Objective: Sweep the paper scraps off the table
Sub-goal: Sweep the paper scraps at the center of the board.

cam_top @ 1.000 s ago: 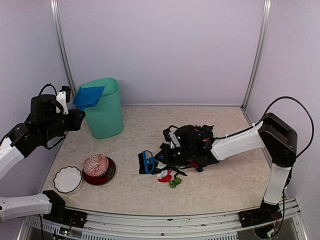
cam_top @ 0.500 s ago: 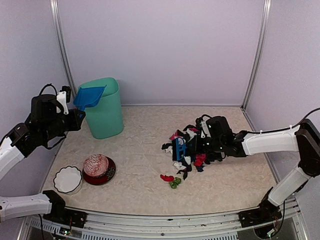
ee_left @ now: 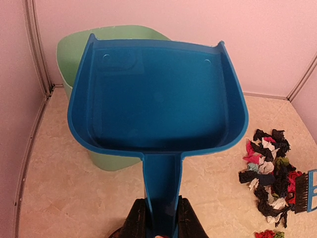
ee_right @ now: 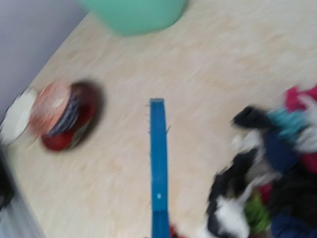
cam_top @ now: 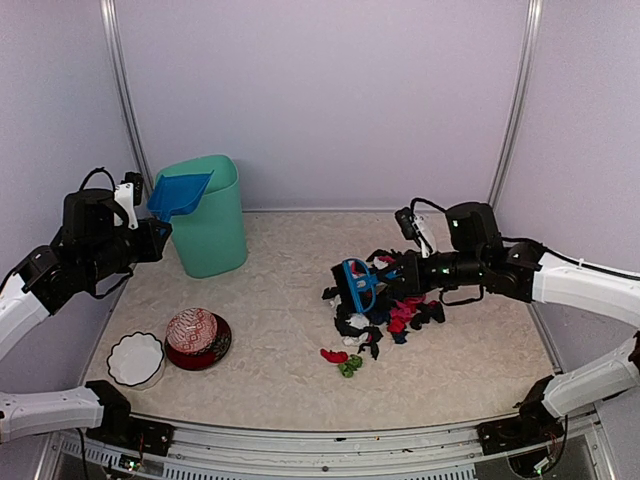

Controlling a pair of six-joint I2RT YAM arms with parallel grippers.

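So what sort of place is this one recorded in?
Probably a lab test cell: plain lilac wall panels, silver metal frame posts, and a beige marbled table with crumpled paper scraps.

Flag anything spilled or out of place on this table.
Paper scraps lie spilled in a heap on the table, right of centre; a red scrap and a green scrap lie apart from it, nearer the front edge.

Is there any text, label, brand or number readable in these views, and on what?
None can be read.
The dustpan shows only two round moulded marks, no lettering.
The green bin, the patterned bowl, the white bowl and the brush carry no visible writing.
The right wrist view is too blurred to tell.
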